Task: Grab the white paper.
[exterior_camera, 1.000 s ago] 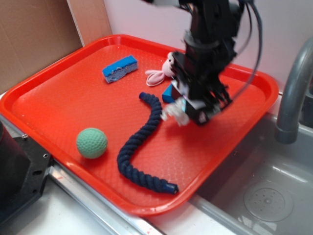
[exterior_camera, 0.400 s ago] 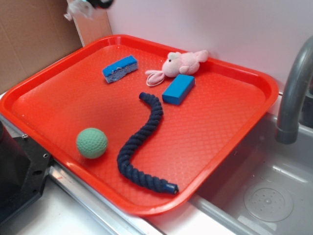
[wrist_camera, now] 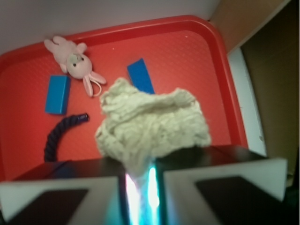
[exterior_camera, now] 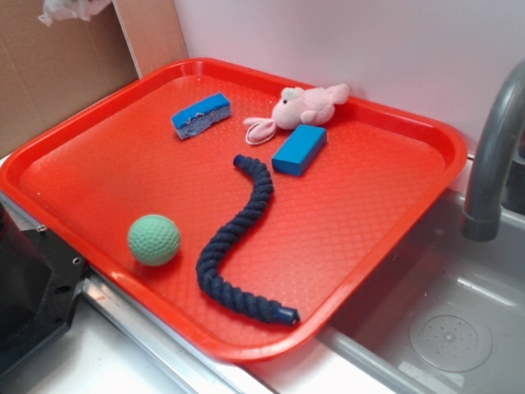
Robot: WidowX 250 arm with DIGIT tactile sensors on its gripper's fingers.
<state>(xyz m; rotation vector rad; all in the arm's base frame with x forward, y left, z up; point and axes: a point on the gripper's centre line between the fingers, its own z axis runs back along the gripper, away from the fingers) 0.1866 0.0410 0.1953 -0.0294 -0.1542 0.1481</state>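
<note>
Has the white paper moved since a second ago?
Yes. The white paper has gone from low over the red tray, near the blue block, up and left to the frame's top-left corner, clamped in the hand.

Claw (wrist_camera: 138, 180) w/ white paper (wrist_camera: 152, 124) lifted off tray.

Gripper (wrist_camera: 139, 180) seen only from the wrist view, close and blurred. Two broad fingers (wrist_camera: 56, 199), pale grey-white faces with dark, near-black inset panels. Narrow bright gap between them, tinted cyan, possibly a reflection. Black housing edge above each finger.
</note>
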